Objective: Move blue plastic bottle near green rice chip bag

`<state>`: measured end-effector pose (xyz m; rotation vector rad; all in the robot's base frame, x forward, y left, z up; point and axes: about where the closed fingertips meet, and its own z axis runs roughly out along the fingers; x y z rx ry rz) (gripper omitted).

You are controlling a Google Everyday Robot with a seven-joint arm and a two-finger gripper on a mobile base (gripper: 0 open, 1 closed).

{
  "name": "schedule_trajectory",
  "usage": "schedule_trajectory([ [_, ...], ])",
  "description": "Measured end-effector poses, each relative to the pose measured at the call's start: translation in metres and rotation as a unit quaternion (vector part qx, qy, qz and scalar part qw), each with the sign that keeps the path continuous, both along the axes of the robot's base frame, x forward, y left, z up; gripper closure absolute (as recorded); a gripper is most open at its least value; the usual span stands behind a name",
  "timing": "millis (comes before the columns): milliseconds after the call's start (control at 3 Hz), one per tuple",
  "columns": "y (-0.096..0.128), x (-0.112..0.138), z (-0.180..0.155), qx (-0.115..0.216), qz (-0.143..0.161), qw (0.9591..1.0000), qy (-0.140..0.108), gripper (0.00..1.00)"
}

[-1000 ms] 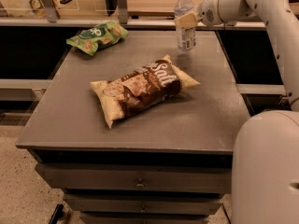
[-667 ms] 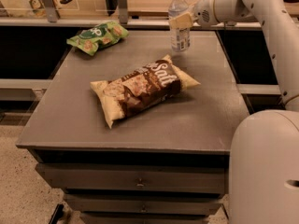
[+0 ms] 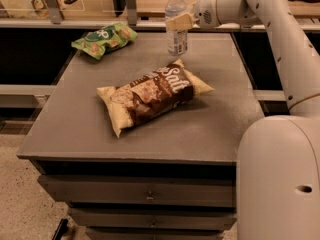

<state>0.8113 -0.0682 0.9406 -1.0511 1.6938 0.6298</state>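
The blue plastic bottle [image 3: 176, 24] stands upright at the back of the grey table [image 3: 75, 129], right of centre, with a white cap and pale label. My gripper [image 3: 179, 23] reaches in from the right and is shut on the bottle's middle. The green rice chip bag [image 3: 103, 39] lies at the back left corner of the table, well to the left of the bottle.
A larger brown-and-cream bag marked "Salt" [image 3: 152, 94] lies across the middle of the table. My white arm [image 3: 280, 24] arches over the right side. A counter ledge [image 3: 75, 23] runs behind the table. Drawers [image 3: 145, 196] face the front.
The gripper and the bottle have moved left along the back of the table, closer to the green bag. The two bags have not moved.
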Motion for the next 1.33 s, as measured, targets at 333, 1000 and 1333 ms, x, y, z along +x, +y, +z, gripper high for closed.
schedule_trajectory([
  [333, 0.022, -0.004, 0.001, 0.005, 0.026, 0.9997, 0.0, 1.0],
  [1000, 0.061, -0.011, -0.004, 0.004, 0.074, 0.9972, 0.0, 1.0],
  [1333, 0.083, -0.011, -0.006, 0.007, 0.081, 0.9967, 0.003, 1.0],
])
